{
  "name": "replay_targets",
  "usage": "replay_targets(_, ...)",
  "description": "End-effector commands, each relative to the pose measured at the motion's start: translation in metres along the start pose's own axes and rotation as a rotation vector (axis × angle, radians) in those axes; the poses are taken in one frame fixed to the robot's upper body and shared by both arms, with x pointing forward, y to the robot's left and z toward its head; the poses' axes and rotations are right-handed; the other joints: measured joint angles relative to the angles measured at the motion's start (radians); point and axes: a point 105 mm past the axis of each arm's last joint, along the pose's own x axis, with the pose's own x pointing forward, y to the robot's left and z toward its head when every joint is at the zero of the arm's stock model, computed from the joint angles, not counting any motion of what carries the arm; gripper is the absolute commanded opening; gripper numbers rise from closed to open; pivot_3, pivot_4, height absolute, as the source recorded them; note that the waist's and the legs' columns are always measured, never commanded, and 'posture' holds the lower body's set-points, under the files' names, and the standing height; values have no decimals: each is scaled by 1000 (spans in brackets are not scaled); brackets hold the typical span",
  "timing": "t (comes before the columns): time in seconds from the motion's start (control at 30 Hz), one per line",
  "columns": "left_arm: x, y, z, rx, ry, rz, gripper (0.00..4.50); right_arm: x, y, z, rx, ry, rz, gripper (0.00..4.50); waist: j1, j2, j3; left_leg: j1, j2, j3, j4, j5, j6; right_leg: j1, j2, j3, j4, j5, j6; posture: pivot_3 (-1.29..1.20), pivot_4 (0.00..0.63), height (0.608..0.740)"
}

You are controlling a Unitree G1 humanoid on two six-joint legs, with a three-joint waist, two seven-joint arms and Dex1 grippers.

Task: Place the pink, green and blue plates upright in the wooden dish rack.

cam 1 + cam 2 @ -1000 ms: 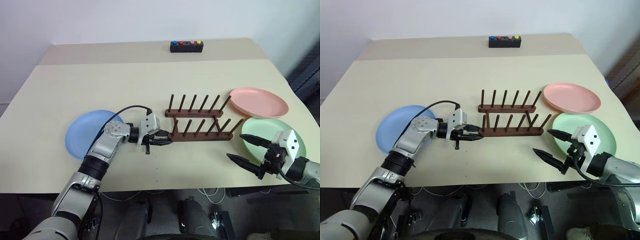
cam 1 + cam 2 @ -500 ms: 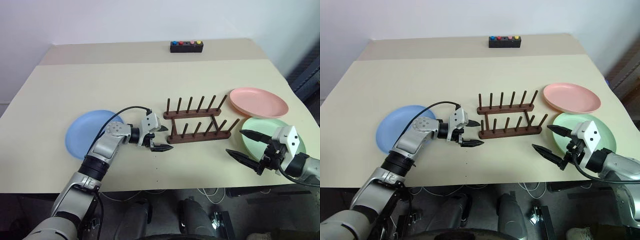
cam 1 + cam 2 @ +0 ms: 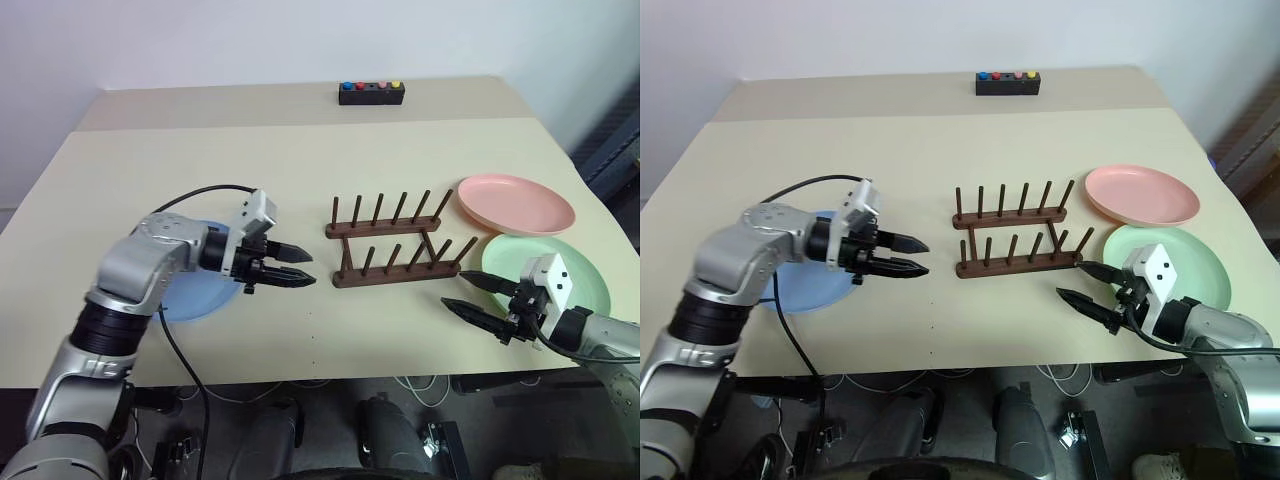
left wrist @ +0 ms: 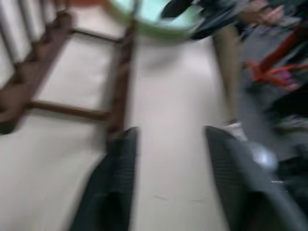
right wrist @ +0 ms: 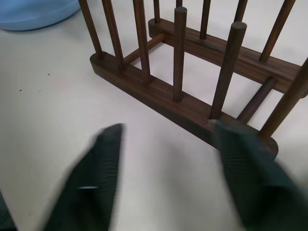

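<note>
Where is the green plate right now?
The green plate lies flat on the table's right side in the head views, just in front of the pink plate and right of the wooden dish rack.

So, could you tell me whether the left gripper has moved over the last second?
Yes: the left gripper has pulled back from the wooden dish rack toward the blue plate.

Table (image 3: 300,170) w/ rack (image 3: 390,240), pink plate (image 3: 516,203), green plate (image 3: 585,275), blue plate (image 3: 190,295), button box (image 3: 372,93).
</note>
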Motion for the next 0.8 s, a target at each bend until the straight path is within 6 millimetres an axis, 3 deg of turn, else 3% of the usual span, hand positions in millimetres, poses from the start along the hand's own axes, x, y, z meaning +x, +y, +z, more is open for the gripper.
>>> replay_targets(0.03, 24, -5, -11, 7, 18, -30, 0, 5, -10, -11, -62, 56, -47, 639, 4, 0, 0, 0, 0, 0, 0, 0, 0, 0, 0, 0, 0, 0, 0, 0, 150, 740)
replay_targets(0.07, 32, 2, -14, 21, 12, 8, 0, 6, -13, -14, -68, 65, -56, 142, 5, 0, 0, 0, -1, 0, 0, 0, 0, 1, 0, 0, 0, 0, 0, 0, 150, 740)
replay_targets(0.1, 39, 12, -16, 39, -1, 61, 0, 7, -15, -16, -78, 71, -71, 55, 6, 0, 0, 0, -1, 0, 1, 0, 0, 1, 0, 0, 0, 0, 0, 0, 150, 740)
replay_targets(0.3, 65, 47, -34, 118, 1, 283, 0, 9, -17, -16, -93, 56, -92, 55, 1, 0, 0, 0, 0, 1, 0, 0, 0, -1, 0, 2, 0, 0, 0, 0, 150, 740)
replay_targets(0.6, 74, 52, -46, 68, 9, 289, 0, 14, -25, -16, -130, 54, -141, 55, 2, 0, 0, 0, 0, 1, 0, 0, 0, -1, 0, 2, 0, 0, 0, 0, 150, 740)
replay_targets(0.8, 76, 33, -39, -6, -44, 169, 0, 16, -24, -17, -146, 55, -129, 55, 1, 0, 0, 0, 0, 1, 0, 0, 0, -1, 1, 2, 0, 0, 0, 0, 150, 740)
